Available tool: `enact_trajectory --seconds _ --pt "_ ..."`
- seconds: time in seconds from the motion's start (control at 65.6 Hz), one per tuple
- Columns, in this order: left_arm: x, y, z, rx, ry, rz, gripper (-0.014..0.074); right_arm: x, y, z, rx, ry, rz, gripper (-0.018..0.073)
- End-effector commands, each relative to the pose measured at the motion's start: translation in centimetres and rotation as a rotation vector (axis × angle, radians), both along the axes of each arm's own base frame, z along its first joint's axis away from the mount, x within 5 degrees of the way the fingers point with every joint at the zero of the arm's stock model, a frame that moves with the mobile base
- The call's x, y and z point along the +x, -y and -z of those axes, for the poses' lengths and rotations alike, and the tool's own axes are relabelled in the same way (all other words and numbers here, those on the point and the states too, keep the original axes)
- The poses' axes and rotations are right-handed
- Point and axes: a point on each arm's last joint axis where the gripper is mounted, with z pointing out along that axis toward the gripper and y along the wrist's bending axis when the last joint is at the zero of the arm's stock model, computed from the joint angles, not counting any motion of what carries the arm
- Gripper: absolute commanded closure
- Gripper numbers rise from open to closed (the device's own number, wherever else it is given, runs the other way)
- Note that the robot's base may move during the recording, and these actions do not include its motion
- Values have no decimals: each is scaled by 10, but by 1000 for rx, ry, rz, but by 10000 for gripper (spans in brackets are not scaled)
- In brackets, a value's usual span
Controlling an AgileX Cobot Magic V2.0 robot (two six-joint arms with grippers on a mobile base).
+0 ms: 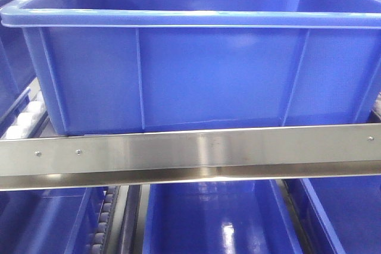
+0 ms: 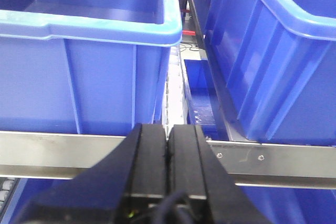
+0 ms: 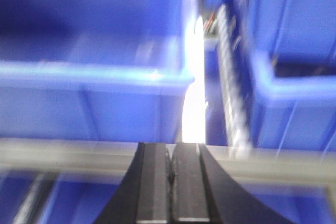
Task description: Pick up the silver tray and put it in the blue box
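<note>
The silver tray is not in any view. The blue box (image 1: 196, 75), a large deep crate with a thick rolled rim, fills the front view and stands on a rack shelf; what I see of its inside holds nothing. My left gripper (image 2: 168, 129) is shut with nothing between its black fingers, in front of the steel rail (image 2: 63, 153), facing the gap between two blue crates. In the blurred right wrist view my right gripper (image 3: 171, 148) is also shut and holds nothing, level with the rail (image 3: 63, 156).
A steel rail (image 1: 190, 153) crosses below the box. More blue crates sit on the shelf below (image 1: 208, 218) and to either side (image 2: 273, 61) (image 2: 84, 66). White rollers (image 1: 27, 117) line the shelf at the left.
</note>
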Motion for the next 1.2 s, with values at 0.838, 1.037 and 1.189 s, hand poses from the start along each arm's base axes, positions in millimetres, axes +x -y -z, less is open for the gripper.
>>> enact_trajectory --seconds 0.838,1.037,1.189 --pt "-1 -1 -9 -16 97 -15 701 9 3 93 27 221 140 505" --pt "-1 -1 -9 -16 97 -15 701 9 3 93 27 221 140 505" --pt "-1 -1 -9 -16 97 -15 701 9 3 93 27 221 140 505"
